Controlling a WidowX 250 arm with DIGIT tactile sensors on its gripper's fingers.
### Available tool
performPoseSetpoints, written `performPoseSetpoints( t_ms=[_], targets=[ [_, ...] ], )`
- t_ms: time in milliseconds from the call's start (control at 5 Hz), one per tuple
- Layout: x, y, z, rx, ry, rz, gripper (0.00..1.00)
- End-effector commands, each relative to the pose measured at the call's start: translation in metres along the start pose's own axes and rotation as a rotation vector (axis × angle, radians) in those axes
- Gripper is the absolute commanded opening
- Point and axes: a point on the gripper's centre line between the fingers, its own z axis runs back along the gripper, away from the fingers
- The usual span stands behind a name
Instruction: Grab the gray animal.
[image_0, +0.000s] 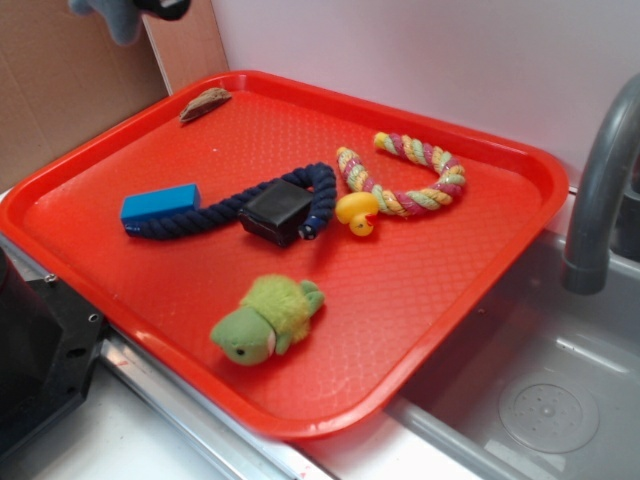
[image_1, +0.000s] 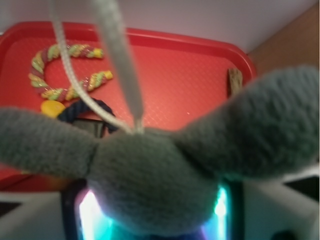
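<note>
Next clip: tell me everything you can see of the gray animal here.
The gray animal is a soft plush toy of fuzzy gray fabric. In the wrist view it fills the lower frame, blurred by closeness: a rounded body with two stubby limbs spreading left and right, and a pale cord loop rising from its top. It sits right at the claw, apparently gripped, though the claw's fingers are hidden. In the exterior view only a gray scrap shows at the top left corner, lifted clear of the red tray. Ears and face are not visible.

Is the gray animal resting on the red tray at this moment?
No, the gray animal hangs in the gripper above the red tray, at the exterior view's top edge.
</note>
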Motion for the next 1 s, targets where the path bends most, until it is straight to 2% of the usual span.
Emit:
performPoseSetpoints(
  t_ms=[0, 400, 600, 800],
  targets=[
    [-0.013, -0.015, 0.009, -0.092, 0.053, 0.134, 0.0],
    [-0.012, 0.002, 0.006, -0.1, 0.113, 0.262, 0.0],
    [-0.009, 0.007, 0.006, -0.072, 0.093, 0.276, 0.0],
    [-0.01, 0.007, 0.006, -0.089, 0.08, 0.273, 0.0]
  ],
)
